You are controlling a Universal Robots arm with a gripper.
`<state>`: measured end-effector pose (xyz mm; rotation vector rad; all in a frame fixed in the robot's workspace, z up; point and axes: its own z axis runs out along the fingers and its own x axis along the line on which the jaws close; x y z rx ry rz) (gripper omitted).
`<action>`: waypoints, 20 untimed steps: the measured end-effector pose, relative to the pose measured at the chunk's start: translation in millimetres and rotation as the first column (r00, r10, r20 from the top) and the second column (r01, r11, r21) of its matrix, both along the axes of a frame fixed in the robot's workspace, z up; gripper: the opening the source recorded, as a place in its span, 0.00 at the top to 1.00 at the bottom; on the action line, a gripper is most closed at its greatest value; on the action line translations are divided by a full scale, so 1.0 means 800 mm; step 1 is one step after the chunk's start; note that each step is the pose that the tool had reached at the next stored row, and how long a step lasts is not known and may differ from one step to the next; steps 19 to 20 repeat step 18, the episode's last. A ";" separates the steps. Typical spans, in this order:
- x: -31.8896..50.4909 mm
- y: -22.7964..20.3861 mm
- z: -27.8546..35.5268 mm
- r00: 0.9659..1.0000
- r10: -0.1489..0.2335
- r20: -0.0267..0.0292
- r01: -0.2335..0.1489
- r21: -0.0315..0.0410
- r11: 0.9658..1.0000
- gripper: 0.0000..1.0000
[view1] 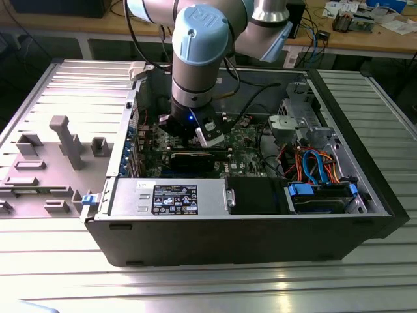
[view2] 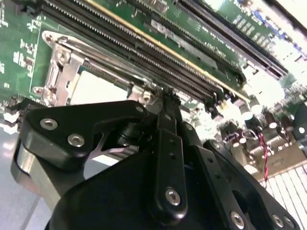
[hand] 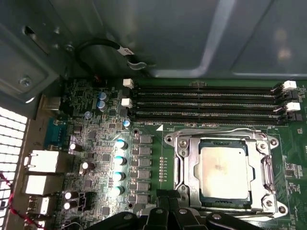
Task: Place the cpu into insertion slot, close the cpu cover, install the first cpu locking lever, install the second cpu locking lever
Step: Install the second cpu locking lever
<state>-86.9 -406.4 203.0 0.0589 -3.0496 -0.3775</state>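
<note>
Cpu [hand: 224,171] seated flat in insertion slot [hand: 182,158], cpu cover [hand: 263,190] down around it as a frame, so chip looks pinned. Gripper [hand: 168,211] low at 7 o'clock edge of socket, near lever side; jaws shut on nothing.

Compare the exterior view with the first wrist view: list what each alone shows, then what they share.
Exterior view alone: the arm reaching down into the open computer case, the blue drive caddy and a grey fixture plate on the exterior view's left.

First wrist view alone: the cpu seated in the insertion slot, with the cpu cover framing it and the memory slots beside it.

Both: the green motherboard.
</note>
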 end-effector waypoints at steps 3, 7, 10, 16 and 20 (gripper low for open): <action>0.000 -0.0001 0.0102 1.000 0.000 0.000 0.000 0.000 1.000 0.89; 0.000 0.0000 0.0172 1.000 0.000 0.000 0.000 0.000 1.000 0.89; 0.000 0.0000 0.0177 1.000 0.000 0.000 0.000 0.000 1.000 0.89; 0.000 0.0000 0.0186 1.000 0.000 0.000 0.000 0.000 1.000 0.89; 0.000 0.0000 0.0190 1.000 0.000 0.000 0.000 0.000 1.000 0.89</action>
